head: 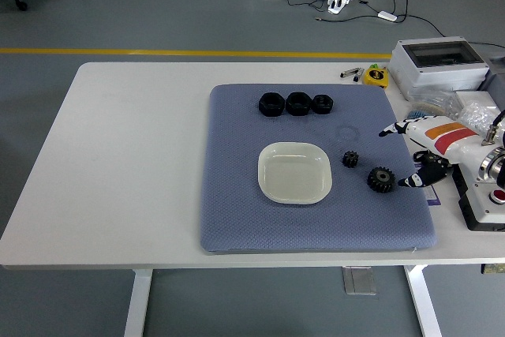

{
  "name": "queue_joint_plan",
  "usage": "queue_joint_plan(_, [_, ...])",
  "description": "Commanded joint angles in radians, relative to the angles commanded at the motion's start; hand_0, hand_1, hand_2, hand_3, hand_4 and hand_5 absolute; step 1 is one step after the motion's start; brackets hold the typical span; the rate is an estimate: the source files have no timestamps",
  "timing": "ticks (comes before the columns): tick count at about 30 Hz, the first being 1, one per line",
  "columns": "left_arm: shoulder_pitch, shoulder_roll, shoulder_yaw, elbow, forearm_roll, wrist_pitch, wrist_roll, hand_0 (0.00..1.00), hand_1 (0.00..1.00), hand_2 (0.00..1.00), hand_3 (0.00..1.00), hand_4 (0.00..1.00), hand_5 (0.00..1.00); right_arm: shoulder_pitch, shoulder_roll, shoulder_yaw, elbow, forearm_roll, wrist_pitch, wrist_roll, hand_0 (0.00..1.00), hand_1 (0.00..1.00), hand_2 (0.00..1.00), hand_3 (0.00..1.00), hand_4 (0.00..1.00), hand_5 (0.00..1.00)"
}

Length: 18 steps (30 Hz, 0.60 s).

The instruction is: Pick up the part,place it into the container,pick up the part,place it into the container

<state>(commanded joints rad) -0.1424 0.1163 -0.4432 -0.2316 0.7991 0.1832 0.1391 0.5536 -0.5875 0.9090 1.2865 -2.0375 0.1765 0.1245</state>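
Note:
Two black gear parts lie on the blue mat [237, 211]: a small gear [350, 159] and a larger gear [380, 179] to its right. A square white container [294, 173] sits mid-mat, with nothing in it. My right hand [410, 155] reaches in from the right edge, just right of the larger gear, its fingers spread and holding nothing. One fingertip [387, 130] points left above the gears, another [409, 182] lies close beside the larger gear. My left arm is out of view.
Three black nut-like parts [297, 103] sit in a row at the mat's far edge. A grey box [439, 65], a yellow tape measure [376, 76] and bagged items [442, 104] crowd the table's far right. Robot hardware [489, 195] fills the right edge.

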Motion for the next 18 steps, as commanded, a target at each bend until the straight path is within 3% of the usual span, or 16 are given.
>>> queue_joint_plan(6, [-0.001, 0.001, 0.001, 0.000, -0.002, 0.001, 0.000, 0.705, 0.708, 0.745, 0.655, 0.687, 0.661, 0.050, 0.010, -0.073, -0.042, 0.037, 0.020, 0.000, 0.733, 0.728, 0.750, 0.789, 0.998, 0.221])
queue_joint_plan(8, [-0.001, 0.001, 0.001, 0.000, -0.003, 0.001, 0.000, 0.706, 0.708, 0.745, 0.654, 0.687, 0.660, 0.063, 0.019, -0.093, -0.061, 0.058, 0.022, 0.000, 0.696, 0.703, 0.734, 0.790, 0.998, 0.224])
queue_joint_plan(18, [0.000, 0.001, -0.002, -0.001, 0.004, -0.002, 0.002, 0.706, 0.708, 0.747, 0.654, 0.687, 0.660, 0.116, 0.076, -0.160, -0.178, 0.094, 0.022, 0.011, 0.697, 0.706, 0.731, 0.791, 0.998, 0.229])
